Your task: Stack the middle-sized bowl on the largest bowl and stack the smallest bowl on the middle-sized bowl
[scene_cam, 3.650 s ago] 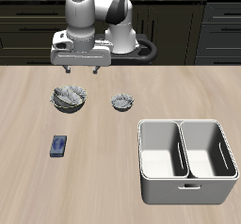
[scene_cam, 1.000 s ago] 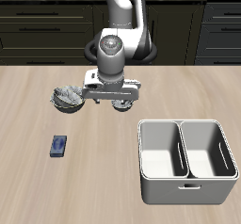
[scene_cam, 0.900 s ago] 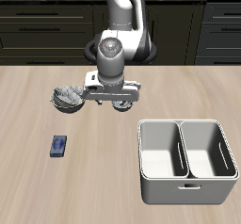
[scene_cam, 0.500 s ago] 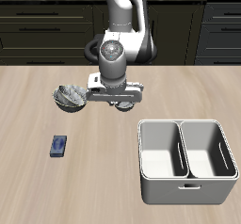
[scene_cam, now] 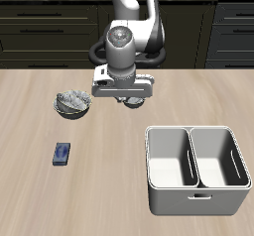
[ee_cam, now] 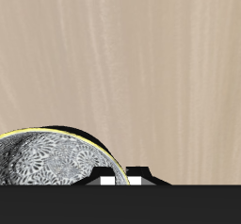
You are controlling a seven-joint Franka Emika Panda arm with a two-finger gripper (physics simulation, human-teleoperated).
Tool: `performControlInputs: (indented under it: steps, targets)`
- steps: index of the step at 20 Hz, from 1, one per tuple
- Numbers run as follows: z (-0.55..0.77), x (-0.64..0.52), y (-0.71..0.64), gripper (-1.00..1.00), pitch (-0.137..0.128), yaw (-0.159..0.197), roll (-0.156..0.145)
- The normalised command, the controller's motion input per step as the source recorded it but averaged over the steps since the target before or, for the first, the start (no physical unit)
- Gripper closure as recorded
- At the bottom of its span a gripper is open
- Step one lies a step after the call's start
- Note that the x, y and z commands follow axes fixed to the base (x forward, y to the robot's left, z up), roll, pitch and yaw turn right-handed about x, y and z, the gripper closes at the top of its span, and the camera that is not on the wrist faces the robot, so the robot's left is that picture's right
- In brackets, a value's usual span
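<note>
My gripper is shut on the rim of the smallest bowl, a tiny grey-white speckled bowl, and holds it a little above the table. In the wrist view the same bowl hangs right by the fingertips, with bare table below it. Beside it, a wider speckled bowl rests on the table. It looks like the middle-sized bowl nested in the largest bowl, but I cannot tell the two apart here.
A grey two-compartment bin stands near the table's front edge. A small blue flat object lies on the table in front of the wider bowl. Dark cabinets run along the back.
The gripper moved from above the wider bowl to the smallest bowl, closed on it, and in the last second has risen and shifted slightly back, lifting the bowl off the table.
</note>
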Motion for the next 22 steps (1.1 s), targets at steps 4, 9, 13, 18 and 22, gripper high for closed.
performControlInputs:
  steps: [4, 9, 13, 18, 22]
  targets:
    - [0.38, -0.10, -0.12, 1.00, -0.059, 0.019, -0.016]
    - [0.45, -0.13, -0.32, 1.00, -0.067, 0.008, -0.025]
    - [0.38, -0.16, -0.38, 1.00, -0.077, 0.029, -0.024]
    - [0.27, -0.07, -0.43, 1.00, -0.036, 0.024, -0.025]
    - [0.25, 0.01, -0.58, 1.00, -0.048, 0.032, -0.040]
